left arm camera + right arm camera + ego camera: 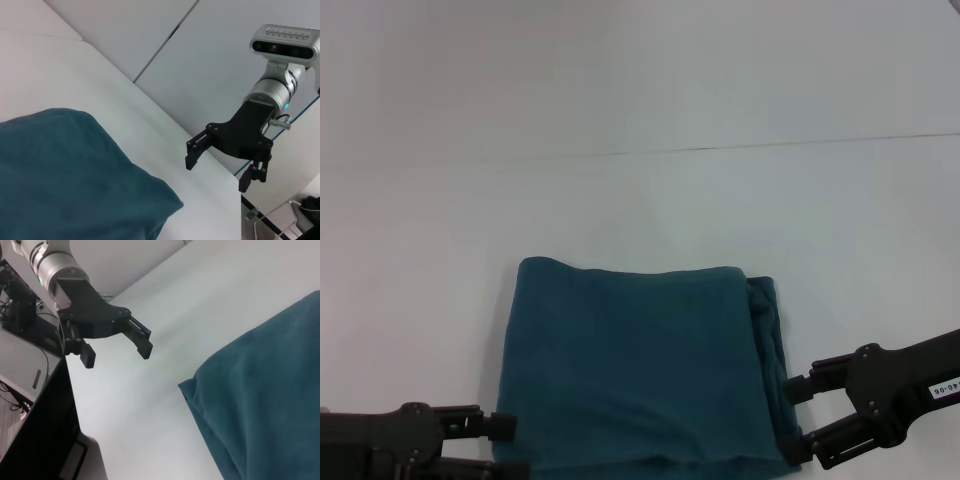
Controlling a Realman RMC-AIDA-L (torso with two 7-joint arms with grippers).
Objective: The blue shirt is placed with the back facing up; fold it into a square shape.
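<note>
The blue shirt (640, 370) lies folded into a rough rectangle on the white table (640, 200), plain side up, with bunched layers along its right edge. At the shirt's lower left edge my left gripper (505, 447) is open and holds nothing. My right gripper (798, 420) is open too, just off the shirt's right edge. The left wrist view shows the shirt's corner (75, 185) and, beyond it, the open right gripper (218, 172). From the right wrist, the shirt (265, 405) and the open left gripper (118, 356) are visible.
A thin seam (720, 148) crosses the table behind the shirt. The table's near edge drops off beside each gripper, with a dark stand and cables (30, 370) below it.
</note>
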